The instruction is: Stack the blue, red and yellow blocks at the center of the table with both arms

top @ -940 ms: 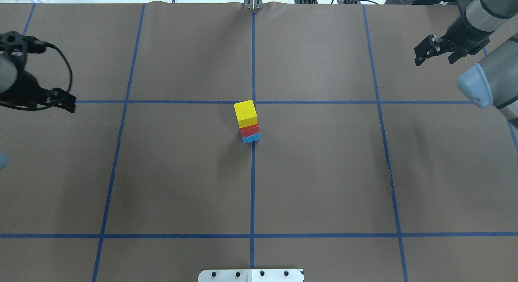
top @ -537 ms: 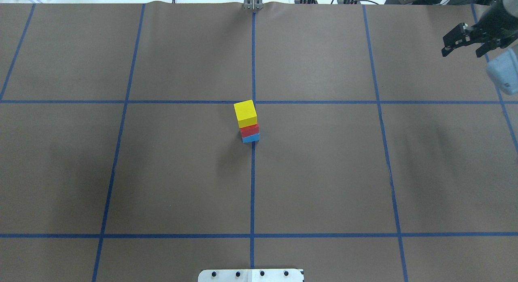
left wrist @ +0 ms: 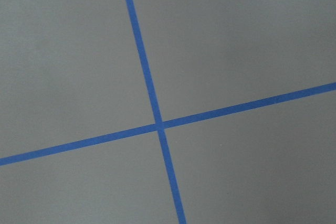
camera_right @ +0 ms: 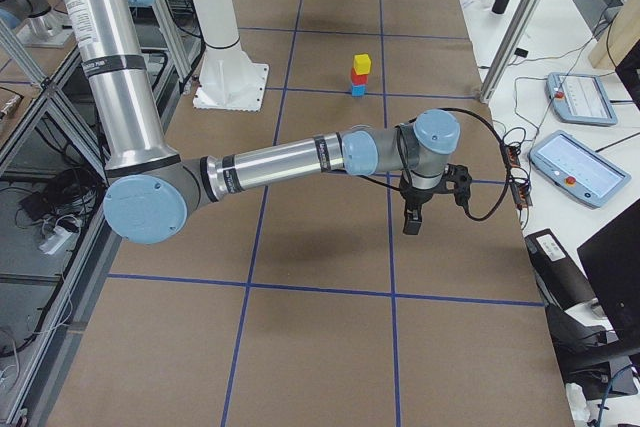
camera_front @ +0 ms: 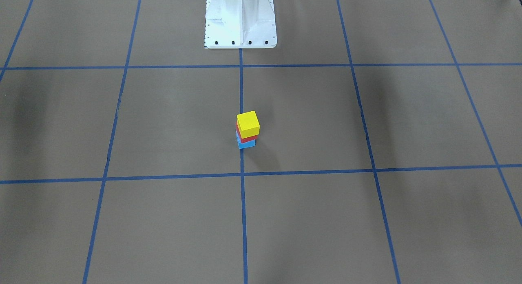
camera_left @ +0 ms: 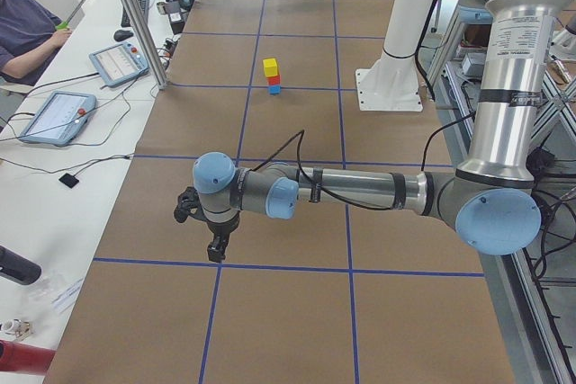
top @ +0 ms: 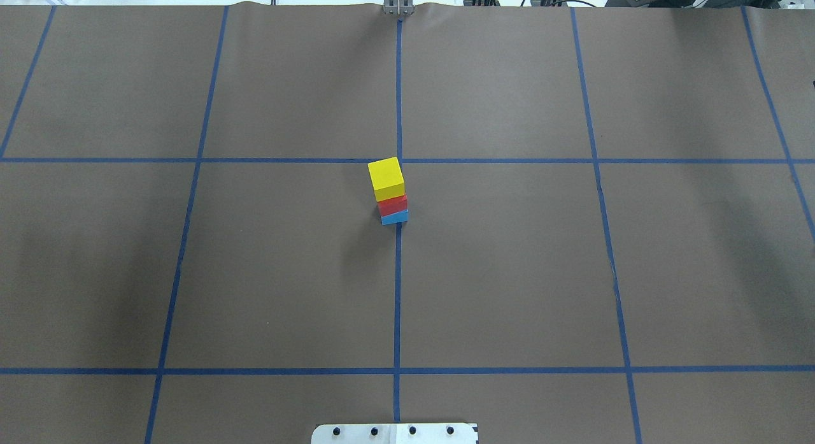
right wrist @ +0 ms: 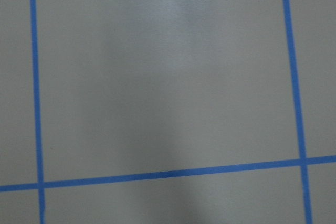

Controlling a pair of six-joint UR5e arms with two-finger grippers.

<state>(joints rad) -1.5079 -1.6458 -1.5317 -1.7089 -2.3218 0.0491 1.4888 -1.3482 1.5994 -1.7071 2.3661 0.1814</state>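
1 upright stack stands on the table [top: 509, 272], in front of the white robot base [camera_front: 240, 19]: blue block [top: 395, 218] lowest, red block [top: 392, 205] on it, yellow block [top: 386, 178] on top. Left gripper [camera_left: 211, 242] and right gripper [camera_right: 412, 217] hang far out to either side of the base, well apart from the stack. Their jaws are spread.

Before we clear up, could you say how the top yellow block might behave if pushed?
The yellow block looks rigid and flat-faced, so it would probably slide, not roll. Topmost on the red block, it might fall off.
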